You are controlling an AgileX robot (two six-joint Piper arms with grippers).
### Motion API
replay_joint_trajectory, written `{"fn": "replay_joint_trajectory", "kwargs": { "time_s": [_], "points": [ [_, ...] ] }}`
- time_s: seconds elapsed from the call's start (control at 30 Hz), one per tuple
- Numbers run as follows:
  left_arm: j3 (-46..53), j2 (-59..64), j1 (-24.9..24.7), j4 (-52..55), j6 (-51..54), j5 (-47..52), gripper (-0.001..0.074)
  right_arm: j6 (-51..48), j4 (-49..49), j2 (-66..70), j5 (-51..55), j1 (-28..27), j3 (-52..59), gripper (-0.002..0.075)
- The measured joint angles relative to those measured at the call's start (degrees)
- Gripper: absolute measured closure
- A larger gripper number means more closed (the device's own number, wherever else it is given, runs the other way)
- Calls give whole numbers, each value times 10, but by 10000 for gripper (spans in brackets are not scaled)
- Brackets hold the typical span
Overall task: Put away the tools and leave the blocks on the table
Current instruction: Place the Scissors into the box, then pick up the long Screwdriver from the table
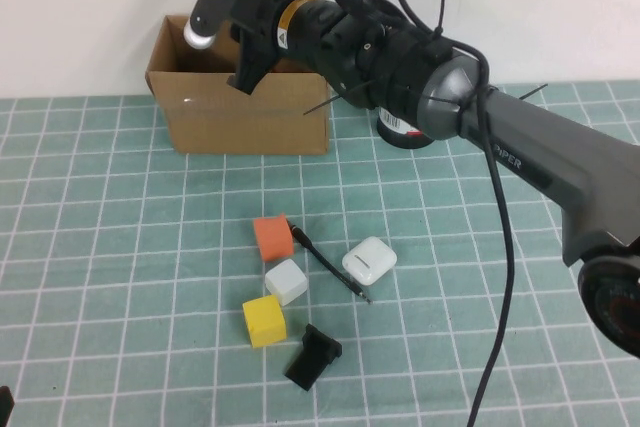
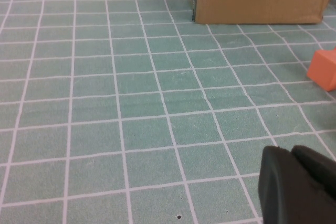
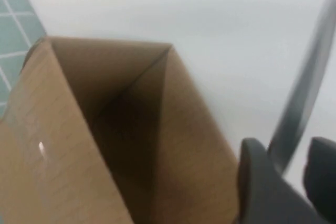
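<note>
The right gripper [image 1: 222, 19] hangs over the open cardboard box [image 1: 245, 117] at about eleven o'clock on the table [image 1: 100, 247]; its fingers are closed narrowly on a slim grey, metal-looking tool [image 3: 302, 98], which the right wrist view shows pinched between the dark pads above the box's inside; whether it is the scissors or the screwdriver I cannot tell. So one tool seems about to go in, though it is not yet released. Near the table's centre a thin black rod [image 1: 330, 267] lies slanted between the orange block [image 1: 272, 238] and a white rounded case [image 1: 369, 263]; it looks like a tool not yet put away. The white block [image 1: 286, 281] and yellow block [image 1: 264, 321] sit around six o'clock of the orange one, beside a short black piece [image 1: 313, 357]. The left gripper [image 2: 296, 187] rests low at seven o'clock; it is closed and empty.
</note>
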Motion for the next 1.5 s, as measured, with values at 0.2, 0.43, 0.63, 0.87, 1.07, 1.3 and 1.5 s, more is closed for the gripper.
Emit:
{"fn": "replay_joint_trajectory", "kwargs": {
  "time_s": [0.2,0.43,0.63,0.87,1.07,1.3,1.5],
  "points": [
    [0,0,0,0,0,0,738,-2,-16,0,22,0,0,424],
    [0,0,0,0,0,0,738,4,-24,-32,113,14,0,410],
    [0,0,0,0,0,0,738,67,8,-116,315,41,-5,580],
    [0,0,0,0,0,0,739,142,47,-128,499,22,-2,666],
    [0,0,0,0,0,0,739,171,131,-122,531,13,75,671],
    [0,0,0,0,0,0,739,174,190,-63,468,12,142,671],
    [0,0,0,0,0,0,739,168,209,-35,436,14,144,671]
  ]
}}
